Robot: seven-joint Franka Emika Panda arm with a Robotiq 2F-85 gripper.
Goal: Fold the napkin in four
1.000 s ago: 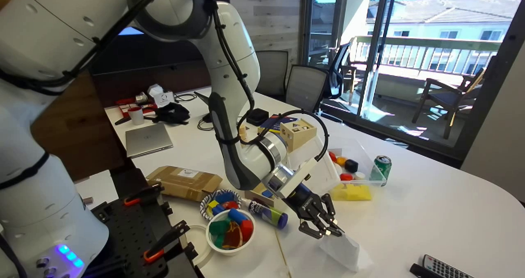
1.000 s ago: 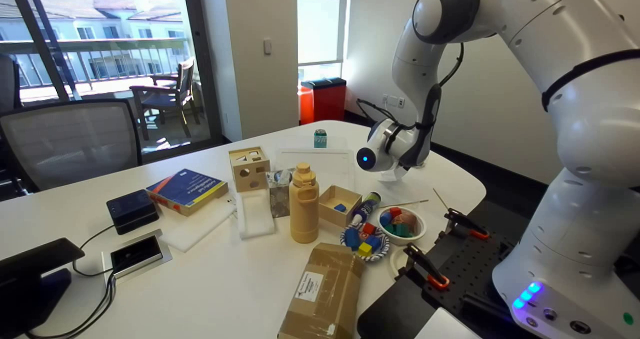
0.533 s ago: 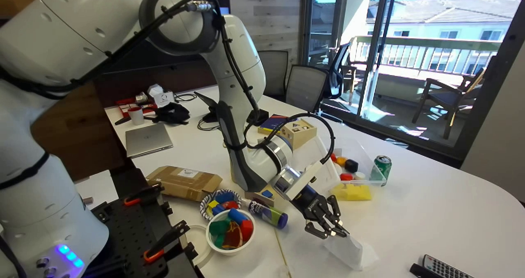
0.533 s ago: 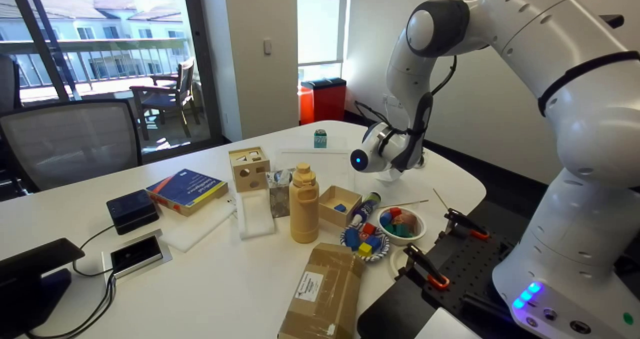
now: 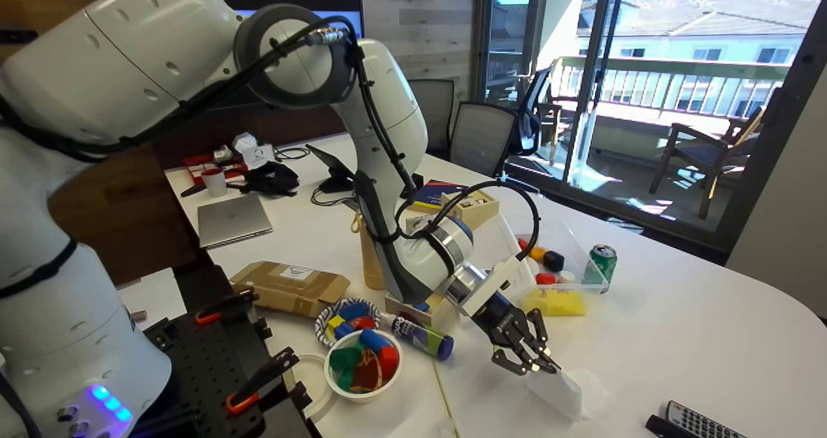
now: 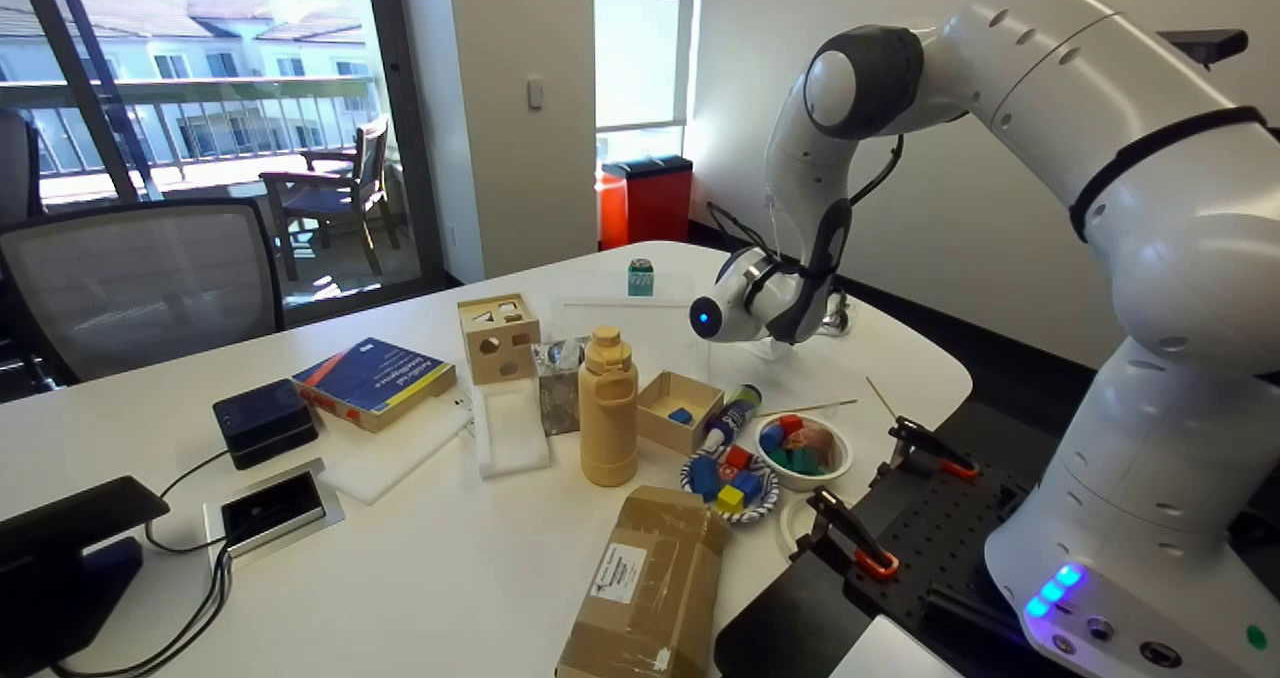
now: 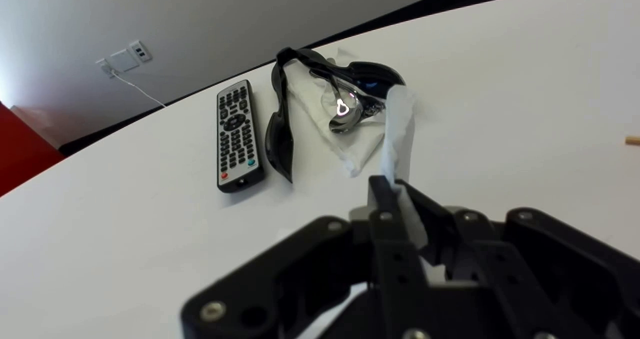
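Note:
The napkin is a thin white sheet. In an exterior view the napkin [image 5: 561,394] hangs from my fingertips and stands up as a fold, with its lower part spread on the white table. My gripper [image 5: 546,366] is tilted down just above the table and is shut on the napkin's upper edge. In the wrist view the gripper [image 7: 394,183] pinches the napkin [image 7: 398,129], which runs away from the tips as a narrow upright strip. In an exterior view the napkin [image 6: 768,349] shows only partly below the wrist, and the fingers are hidden there.
A remote [image 7: 237,136] lies on the bare table, and black glossy items with a shiny metal part [image 7: 347,110] lie on white wrapping beyond the napkin. A bowl of blocks [image 5: 363,396], a glue tube [image 5: 420,336], a yellow item [image 5: 554,302], a clear bin [image 5: 585,287] and a can [image 5: 602,267] stand around.
My gripper has moved steadily to the right in an exterior view, away from the base, with the napkin pinched in it. The napkin has shifted along the table in the same direction.

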